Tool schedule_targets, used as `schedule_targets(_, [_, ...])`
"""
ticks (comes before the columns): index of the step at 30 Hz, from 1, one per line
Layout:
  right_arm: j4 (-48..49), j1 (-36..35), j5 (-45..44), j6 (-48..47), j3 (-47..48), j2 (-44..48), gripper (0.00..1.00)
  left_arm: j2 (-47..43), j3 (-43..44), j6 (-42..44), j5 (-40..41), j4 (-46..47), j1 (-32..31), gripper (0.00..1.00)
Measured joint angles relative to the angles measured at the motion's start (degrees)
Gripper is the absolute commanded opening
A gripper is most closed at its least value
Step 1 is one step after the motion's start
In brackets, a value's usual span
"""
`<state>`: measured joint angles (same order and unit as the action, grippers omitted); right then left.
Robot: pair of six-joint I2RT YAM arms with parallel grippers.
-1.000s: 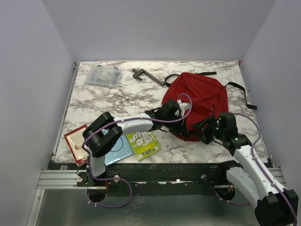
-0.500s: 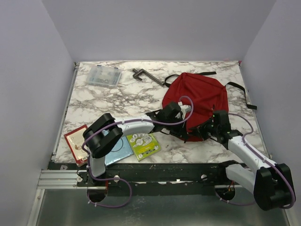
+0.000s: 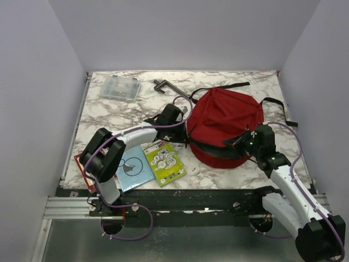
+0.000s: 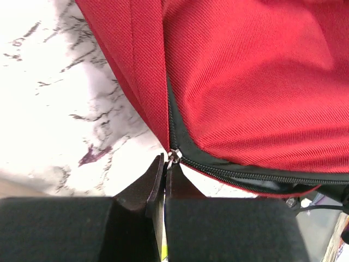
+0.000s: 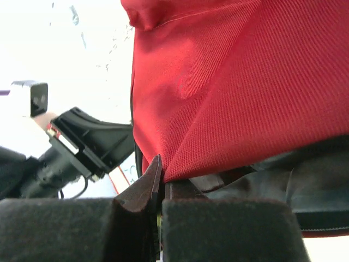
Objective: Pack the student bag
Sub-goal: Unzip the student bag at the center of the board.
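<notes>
The student bag (image 3: 226, 117), a big red backpack, lies at the right middle of the marble table. Its main zip gapes along the near side, showing a dark inside (image 3: 218, 155). My left gripper (image 3: 186, 133) is at the bag's left edge. In the left wrist view this gripper (image 4: 163, 159) is shut on the small metal zipper pull (image 4: 174, 157) at the end of the black zip track (image 4: 245, 176). My right gripper (image 3: 240, 143) is at the near right side of the bag. In the right wrist view it (image 5: 162, 166) is shut on the red fabric edge (image 5: 185, 164) and holds it up.
A clear plastic box (image 3: 120, 87) and a dark metal clamp (image 3: 166, 86) lie at the back left. A green booklet (image 3: 165, 162), a blue book (image 3: 133, 170) and a red book (image 3: 80, 162) lie near the front left edge. Black straps (image 3: 278, 106) trail to the right of the bag.
My left gripper has drawn the zipper pull leftward round the bag, widening the opening. My right gripper has shut on the bag's fabric edge and lifted it.
</notes>
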<state>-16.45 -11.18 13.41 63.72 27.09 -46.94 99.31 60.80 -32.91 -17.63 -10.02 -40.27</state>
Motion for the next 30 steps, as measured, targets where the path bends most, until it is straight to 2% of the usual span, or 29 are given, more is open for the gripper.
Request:
schedule_targets(3, [-0.1, -0.1, 1.3, -0.3, 0.2, 1.0, 0.01, 0.0, 1.8, 0.9, 0.1, -2.0, 2.0, 0.00])
schedule_targets(9, [-0.4, 2.4, 3.4, -2.4, 3.2, -1.1, 0.01, 6.0, 17.4, 4.2, 1.8, -10.7, 3.3, 0.00])
schedule_targets(12, [-0.2, 4.7, 5.7, -3.7, 5.3, -1.8, 0.01, 9.3, 22.1, 5.0, 1.4, -12.5, 3.8, 0.00])
schedule_targets(17, [-1.5, 8.7, 11.1, -6.4, 11.5, -5.7, 0.01, 11.2, 23.3, 4.9, -1.9, -13.2, 5.0, 0.00])
schedule_targets(26, [-5.3, 11.0, 19.3, -8.2, 21.7, -13.0, 0.01, 11.3, 23.8, 3.9, -4.8, -12.0, 7.0, 0.00])
schedule_targets(30, [-8.8, 11.2, 20.2, -11.2, 27.4, -14.5, 0.01, 10.7, 23.7, 2.4, -5.5, -10.2, 6.9, 0.00])
